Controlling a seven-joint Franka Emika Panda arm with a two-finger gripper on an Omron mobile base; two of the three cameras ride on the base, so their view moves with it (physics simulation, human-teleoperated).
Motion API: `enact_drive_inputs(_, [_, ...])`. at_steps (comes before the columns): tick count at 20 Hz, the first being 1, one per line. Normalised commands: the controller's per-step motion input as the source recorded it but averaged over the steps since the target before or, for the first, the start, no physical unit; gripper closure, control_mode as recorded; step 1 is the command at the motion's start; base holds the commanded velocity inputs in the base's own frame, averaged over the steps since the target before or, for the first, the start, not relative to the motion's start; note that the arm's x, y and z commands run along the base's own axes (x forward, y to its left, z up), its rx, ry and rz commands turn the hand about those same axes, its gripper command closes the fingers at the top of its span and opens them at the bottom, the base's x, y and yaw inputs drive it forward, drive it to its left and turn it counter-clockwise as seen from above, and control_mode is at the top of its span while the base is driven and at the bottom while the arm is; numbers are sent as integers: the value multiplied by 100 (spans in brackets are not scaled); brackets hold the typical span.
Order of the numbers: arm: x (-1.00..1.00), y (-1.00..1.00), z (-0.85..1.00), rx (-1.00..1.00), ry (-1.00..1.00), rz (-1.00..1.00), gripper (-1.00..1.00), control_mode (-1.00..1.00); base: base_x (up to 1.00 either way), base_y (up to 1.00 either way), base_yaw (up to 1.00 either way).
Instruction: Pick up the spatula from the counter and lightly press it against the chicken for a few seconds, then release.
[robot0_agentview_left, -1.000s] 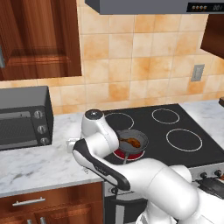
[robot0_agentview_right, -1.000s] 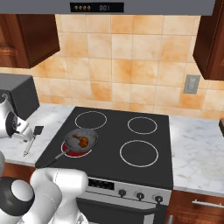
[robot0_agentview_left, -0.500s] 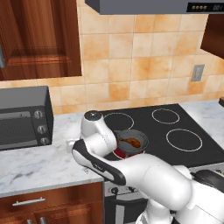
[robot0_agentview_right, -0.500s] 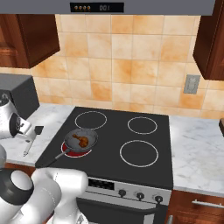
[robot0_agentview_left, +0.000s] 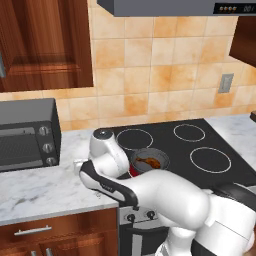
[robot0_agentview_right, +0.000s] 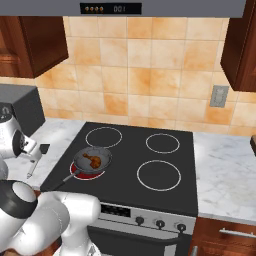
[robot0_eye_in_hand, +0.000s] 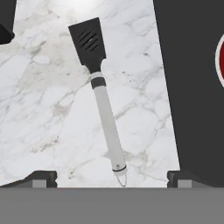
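Note:
The spatula (robot0_eye_in_hand: 100, 96) lies flat on the marble counter, black slotted head away from me and white handle pointing back at my hand. My gripper (robot0_eye_in_hand: 111, 178) hovers open above the handle's end, one fingertip on each side and well clear of it. From the right base view the spatula (robot0_agentview_right: 37, 159) rests left of the stove, under my white hand (robot0_agentview_right: 19, 144). The chicken (robot0_agentview_right: 90, 160) is a brown piece in a dark pan (robot0_agentview_right: 102, 152) on the front left burner. In the left base view the chicken (robot0_agentview_left: 148, 160) shows just past my arm, which hides the spatula.
The black stovetop (robot0_eye_in_hand: 192, 96) edges the counter right beside the spatula, with a red glowing burner (robot0_agentview_right: 82, 172) under the pan. A toaster oven (robot0_agentview_left: 25, 135) stands on the counter to the left. The pan's handle (robot0_agentview_right: 62, 179) points toward the counter's front.
The arm has shifted slightly over the counter. The jaws stay wide apart. Spatula, pan and chicken have not moved.

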Motion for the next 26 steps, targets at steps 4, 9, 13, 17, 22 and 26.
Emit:
enact_drive_inputs(4, [0,4,-16,0,0,0,-100,-100,0,0,0])
enact_drive_inputs(9, [1,0,-14,0,0,0,-100,-100,0,0,0])
enact_drive_inputs(13, [4,0,-15,0,0,0,-100,-100,0,0,0])
enact_drive_inputs(17, [3,0,-16,0,0,0,-100,-100,0,0,0])
enact_drive_inputs(22, [2,0,-16,0,0,0,-100,-100,0,0,0])
enact_drive_inputs(26, [0,0,-16,0,0,0,-100,-100,0,0,0])
